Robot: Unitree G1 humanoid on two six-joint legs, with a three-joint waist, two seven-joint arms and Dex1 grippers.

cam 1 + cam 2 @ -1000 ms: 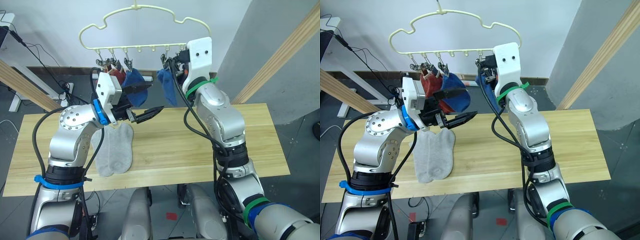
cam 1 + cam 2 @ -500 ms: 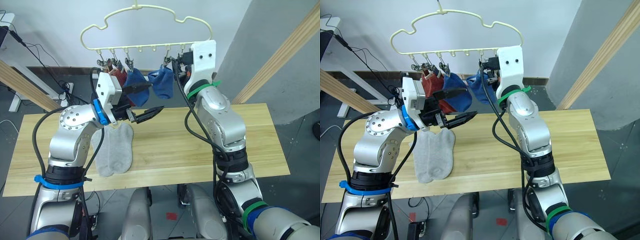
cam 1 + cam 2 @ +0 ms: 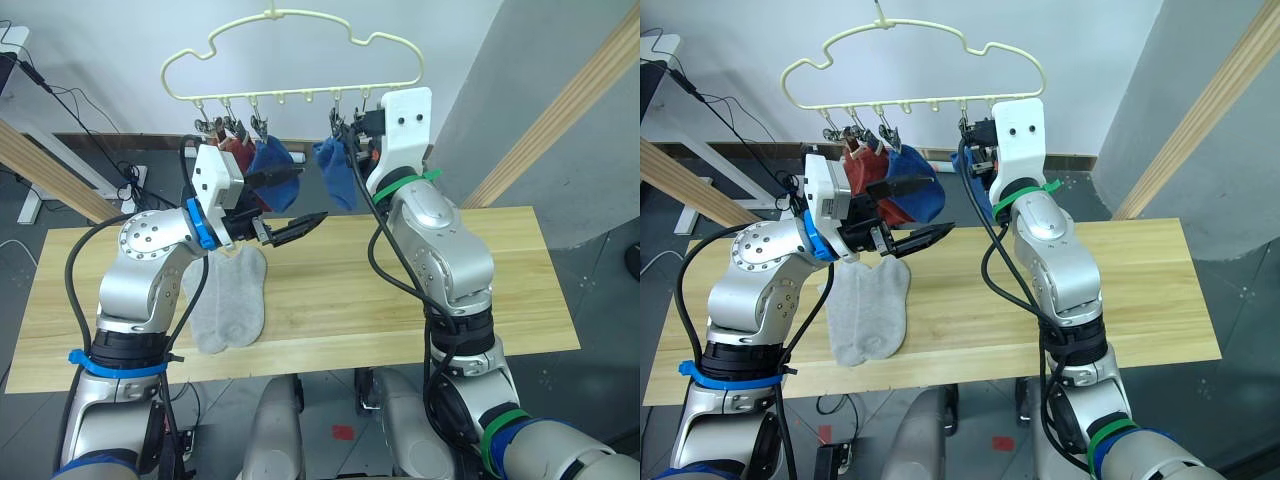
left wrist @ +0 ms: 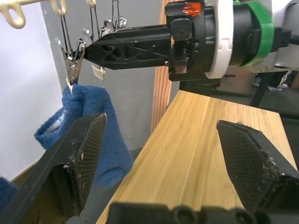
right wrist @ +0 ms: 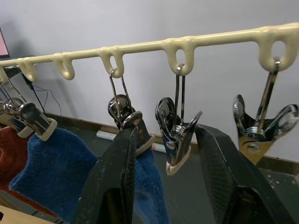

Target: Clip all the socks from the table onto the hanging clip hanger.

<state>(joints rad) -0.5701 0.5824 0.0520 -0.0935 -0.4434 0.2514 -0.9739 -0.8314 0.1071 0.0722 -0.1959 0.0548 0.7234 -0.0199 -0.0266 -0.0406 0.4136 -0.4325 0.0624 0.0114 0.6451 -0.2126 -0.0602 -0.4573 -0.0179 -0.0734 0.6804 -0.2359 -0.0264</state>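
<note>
The pale yellow clip hanger (image 3: 290, 60) hangs above the far side of the table (image 3: 500, 290). A rust red sock (image 3: 235, 150) and a blue sock (image 3: 268, 160) hang from its left clips. Another blue sock (image 3: 335, 172) hangs from a clip (image 5: 128, 116) further right. My right gripper (image 5: 169, 130) is raised to the clip row and open, its fingers (image 5: 117, 186) straddling an empty clip (image 5: 175, 140) beside that sock. My left gripper (image 3: 310, 195) hovers open and empty above the table, in front of the hung socks. Light grey socks (image 3: 228, 298) lie together on the table under the left arm.
Thick wooden rail beams slant at the right (image 3: 560, 110) and left (image 3: 50, 170). One more empty clip (image 5: 261, 126) hangs toward the hanger's right end. Bare plank stretches to the right of the grey socks. Cables (image 3: 100, 110) trail on the floor behind.
The right-hand blue sock swung up leftward half a second ago and now hangs straight down from its clip. My right arm has shifted slightly. The left arm has not moved.
</note>
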